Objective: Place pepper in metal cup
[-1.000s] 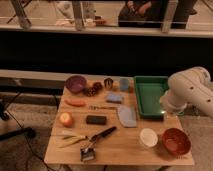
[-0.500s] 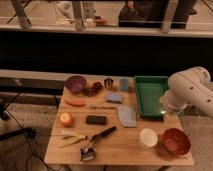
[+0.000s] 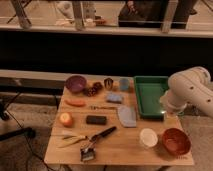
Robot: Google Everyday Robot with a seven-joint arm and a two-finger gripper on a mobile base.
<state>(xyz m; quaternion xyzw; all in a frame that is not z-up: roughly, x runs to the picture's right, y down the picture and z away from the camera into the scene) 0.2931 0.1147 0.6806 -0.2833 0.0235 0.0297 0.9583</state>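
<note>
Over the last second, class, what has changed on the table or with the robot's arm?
Nothing has visibly changed. The arm stays at the right side of the table, with the gripper at the right edge of the tray. The metal cup sits where it was, untouched, at the back of the table.

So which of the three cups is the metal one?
The metal cup: dark, shiny, directly left of the light blue cup; the white cup stands in front. Gripper by the green tray.
</note>
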